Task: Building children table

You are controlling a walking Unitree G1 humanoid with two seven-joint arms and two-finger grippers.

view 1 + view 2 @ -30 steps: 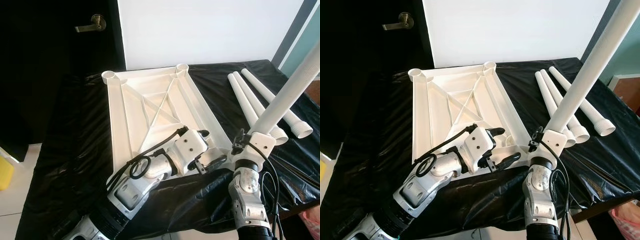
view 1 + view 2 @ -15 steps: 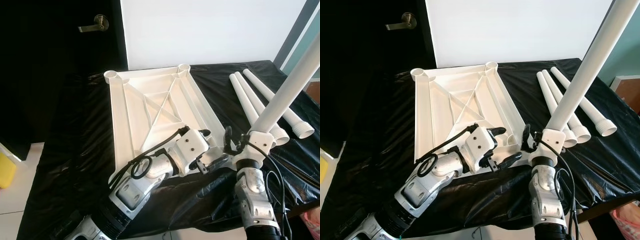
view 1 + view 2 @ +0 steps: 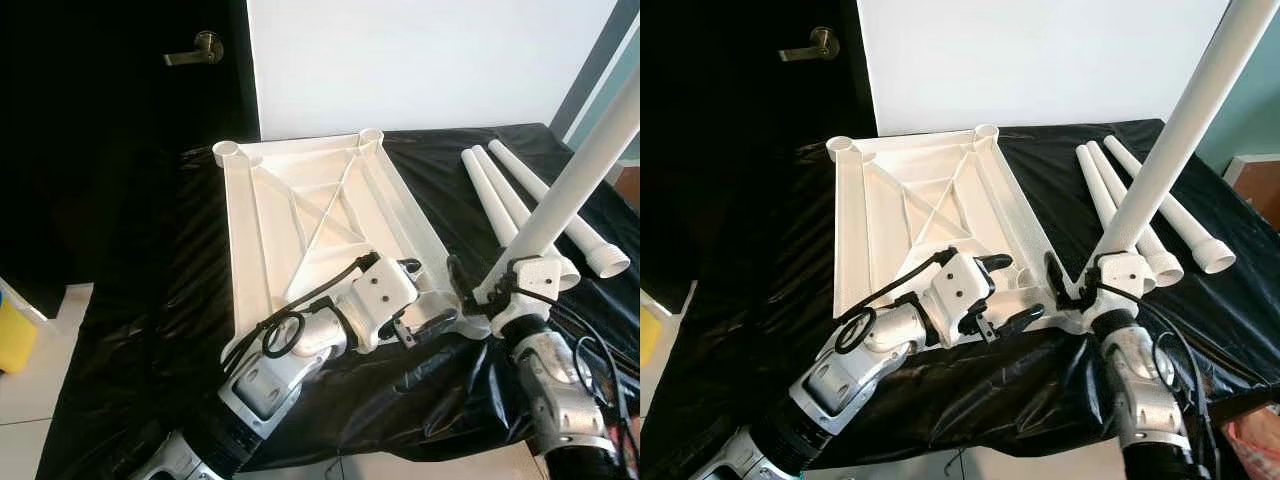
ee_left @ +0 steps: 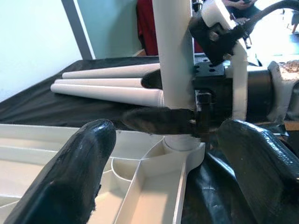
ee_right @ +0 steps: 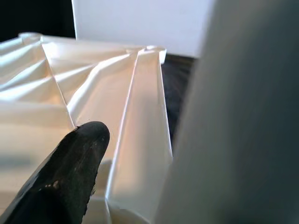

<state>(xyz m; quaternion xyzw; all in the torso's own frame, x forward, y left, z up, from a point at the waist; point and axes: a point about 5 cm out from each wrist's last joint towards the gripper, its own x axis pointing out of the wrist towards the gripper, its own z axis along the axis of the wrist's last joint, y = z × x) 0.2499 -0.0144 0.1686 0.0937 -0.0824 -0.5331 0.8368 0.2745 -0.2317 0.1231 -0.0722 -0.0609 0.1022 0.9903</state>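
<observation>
The white tabletop [image 3: 320, 215] lies upside down on black sheeting [image 3: 150, 300], ribs up, with round sockets at its corners. At its near right corner the right gripper [image 3: 1072, 290] is open around a white leg [image 3: 1170, 140] with its lower end standing in that corner's socket [image 4: 180, 147], the leg about upright. The left gripper [image 3: 425, 322] hovers above the tabletop's near edge beside that socket, fingers spread wide and gripping nothing. Three spare legs [image 3: 520, 205] lie together off the tabletop's right side. The leg looks partly seated, though the wrist view blurs there. To seat it well, grip it again, brace the tabletop, then turn it to screw it in.
</observation>
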